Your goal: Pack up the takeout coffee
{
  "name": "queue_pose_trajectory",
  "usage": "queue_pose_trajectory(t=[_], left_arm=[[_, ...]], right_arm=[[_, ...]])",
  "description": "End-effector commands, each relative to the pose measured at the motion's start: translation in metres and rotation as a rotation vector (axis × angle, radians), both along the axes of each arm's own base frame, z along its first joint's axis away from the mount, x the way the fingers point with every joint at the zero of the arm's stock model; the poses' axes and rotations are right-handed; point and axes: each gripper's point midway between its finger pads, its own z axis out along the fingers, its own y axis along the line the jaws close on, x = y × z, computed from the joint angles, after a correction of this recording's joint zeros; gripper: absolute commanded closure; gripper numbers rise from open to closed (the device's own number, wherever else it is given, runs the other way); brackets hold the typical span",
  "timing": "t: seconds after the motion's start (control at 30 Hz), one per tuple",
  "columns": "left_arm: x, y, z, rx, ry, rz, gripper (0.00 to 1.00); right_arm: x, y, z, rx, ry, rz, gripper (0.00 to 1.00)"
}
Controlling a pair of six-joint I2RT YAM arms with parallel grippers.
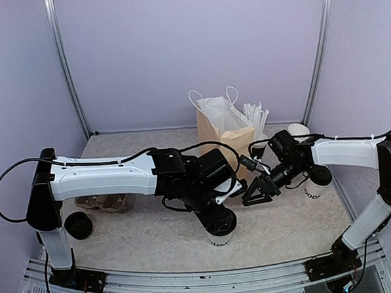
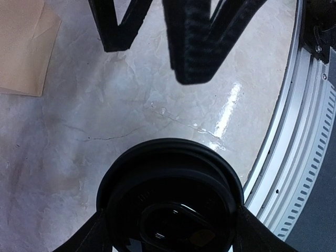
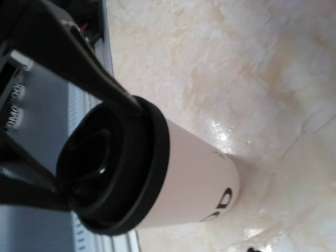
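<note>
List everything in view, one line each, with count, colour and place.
takeout coffee cups: two, white with black lids; one front centre, one far right
paper bag: one, brown with white handles; back centre
straws: a bunch, white; right of the bag
lidless cup: one seen, white; back right
cardboard tray: one, brown; left side, partly hidden
round item: one, black; front left
left claw: black, closed on the front cup's lid
right claw: black, open, beside that cup

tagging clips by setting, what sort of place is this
Most likely a robot test booth staged as a coffee takeout counter, not a real café: bare lilac walls between metal posts, and a paper bag, straws and a lidded takeout cup on the table.
</note>
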Motion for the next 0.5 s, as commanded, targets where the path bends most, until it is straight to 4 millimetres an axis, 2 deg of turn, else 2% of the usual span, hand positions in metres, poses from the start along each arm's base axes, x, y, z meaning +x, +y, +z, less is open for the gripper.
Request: queue_pose_trajectory(t=[0.0, 0.1, 0.23, 0.33, 0.47], left_arm=[[-0.012, 0.007, -0.033, 0.077, 0.047, -0.008, 0.32], [-0.012, 0.007, -0.034, 0.079, 0.046, -0.010, 0.32], [-0.013, 0.007, -0.037, 0.086, 0.051, -0.015, 0.32], [-0.014, 0.008, -0.040, 0.094, 0.056, -0.016, 0.32], [-0.015, 0.009, -0.042, 0.097, 0.062, -0.018, 0.32]], right_arm=[[-0.008, 0.008, -0.004, 0.034, 0.093, 0.019, 0.39], [-0.016, 0.014, -0.011, 0.024, 0.111, 0.046, 0.39], [-0.023, 0.021, -0.018, 0.005, 0.131, 0.072, 0.44], [-0.024, 0.024, -0.022, -0.005, 0.145, 0.082, 0.49], [-0.025, 0.026, -0.027, -0.012, 0.164, 0.091, 0.50]])
